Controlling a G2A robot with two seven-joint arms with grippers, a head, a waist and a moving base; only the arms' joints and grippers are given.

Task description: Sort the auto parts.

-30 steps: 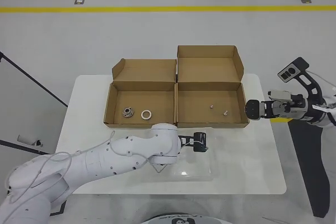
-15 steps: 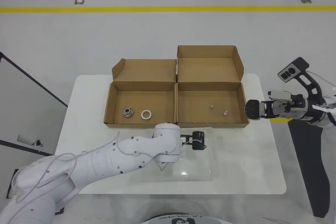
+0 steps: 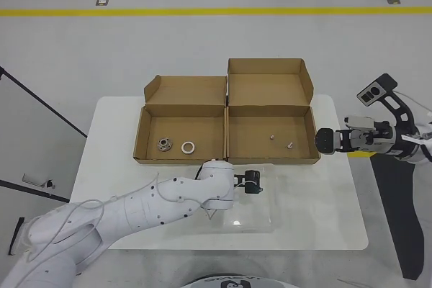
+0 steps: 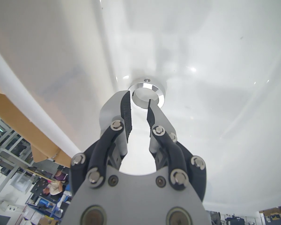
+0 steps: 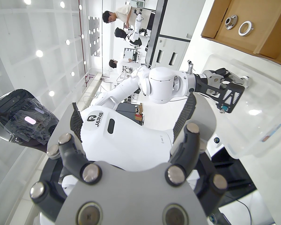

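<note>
While it lies flat in the clear tray (image 3: 265,213), the ring (image 4: 152,86) has its big hole facing up. It is round, so we see no long side on it. A tiny screw hole sits in its side wall, on the part turned away from the left gripper (image 4: 137,97). That gripper hangs right at the ring. Its fingers (image 4: 126,111) stand a little apart: one is at the outside of the ring's edge and the other is in front of the big hole. We cannot tell if they touch the ring.

The tray sits on the white table (image 3: 324,209), on the robot's side of two brown boxes. In the left box (image 3: 205,128) we see a round part (image 3: 163,145) with a hole, and a second ring (image 3: 189,147) just beside it. In the right box (image 3: 248,144) lie two small parts (image 3: 272,136), near each other. The right gripper (image 5: 131,117) is by the right end of that box, wide open, with nothing in it.

Since a second ago, the left gripper has come down a little toward the tray. The right gripper has not moved, and the parts in the boxes lie as they did.
</note>
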